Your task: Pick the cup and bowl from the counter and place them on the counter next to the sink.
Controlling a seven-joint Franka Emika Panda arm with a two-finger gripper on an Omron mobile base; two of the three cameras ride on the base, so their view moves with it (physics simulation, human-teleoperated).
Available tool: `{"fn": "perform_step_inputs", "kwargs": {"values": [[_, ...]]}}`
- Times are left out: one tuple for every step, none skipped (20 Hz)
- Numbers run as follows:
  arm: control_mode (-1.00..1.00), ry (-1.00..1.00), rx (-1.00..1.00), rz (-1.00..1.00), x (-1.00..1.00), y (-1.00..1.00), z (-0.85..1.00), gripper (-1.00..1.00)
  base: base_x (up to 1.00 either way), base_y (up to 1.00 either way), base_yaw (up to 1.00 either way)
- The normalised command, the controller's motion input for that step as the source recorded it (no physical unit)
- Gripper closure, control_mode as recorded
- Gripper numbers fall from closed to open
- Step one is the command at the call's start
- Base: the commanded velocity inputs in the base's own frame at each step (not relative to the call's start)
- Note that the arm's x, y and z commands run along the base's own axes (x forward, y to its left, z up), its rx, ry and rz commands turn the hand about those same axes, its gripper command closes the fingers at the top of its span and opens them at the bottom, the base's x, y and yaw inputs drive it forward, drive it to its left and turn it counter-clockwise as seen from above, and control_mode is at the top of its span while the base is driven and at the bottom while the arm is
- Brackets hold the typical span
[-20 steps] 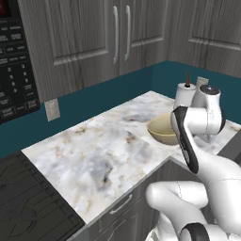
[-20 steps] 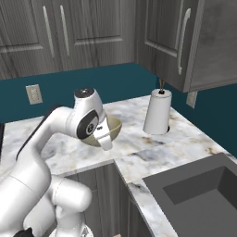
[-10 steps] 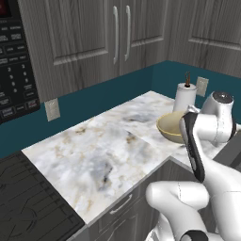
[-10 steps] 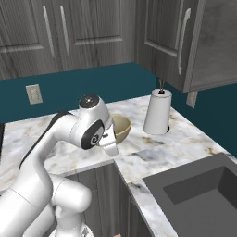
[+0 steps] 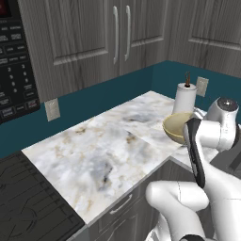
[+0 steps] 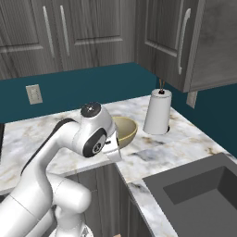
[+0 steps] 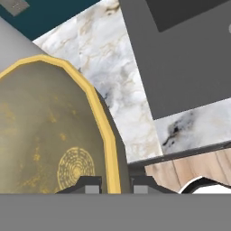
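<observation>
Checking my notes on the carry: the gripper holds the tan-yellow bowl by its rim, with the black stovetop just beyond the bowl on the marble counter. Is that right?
Not quite. The gripper does hold the bowl by its rim, but what lies beyond it on the counter is the dark grey sink, not the stovetop, as the hand view shows.

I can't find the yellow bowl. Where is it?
The bowl is pinched by its rim in the gripper, over the counter between the paper-towel roll and the robot's wrist.
</observation>
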Motion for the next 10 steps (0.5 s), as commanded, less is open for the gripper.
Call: {"fn": "perform_step_inputs", "kwargs": {"values": [[-1.0,0.0,0.0,-0.05,-0.23,-0.31,0.0,1.0,0.0,0.0,0.0],[-1.0,0.0,0.0,-0.05,-0.24,-0.32,0.0,1.0,0.0,0.0,0.0],[-1.0,0.0,0.0,-0.04,-0.26,-0.32,0.0,1.0,0.0,0.0,0.0],[-1.0,0.01,0.0,-0.04,-0.31,-0.26,0.0,1.0,0.0,0.0,0.0],[-1.0,0.03,0.0,-0.04,-0.33,-0.22,0.01,1.0,0.0,0.0,0.0],[-1.0,0.05,0.0,-0.03,-0.24,-0.23,0.02,1.0,0.0,0.0,0.0],[-1.0,0.05,0.0,-0.03,-0.23,-0.24,0.02,1.0,0.0,0.0,0.0],[-1.0,0.02,0.0,-0.03,-0.21,-0.24,0.0,1.0,0.0,0.0,0.0],[-1.0,0.0,0.0,-0.03,-0.19,-0.24,0.0,1.0,0.0,0.0,0.0],[-1.0,0.0,0.0,-0.03,-0.16,-0.25,0.0,1.0,0.0,0.0,0.0]]}}
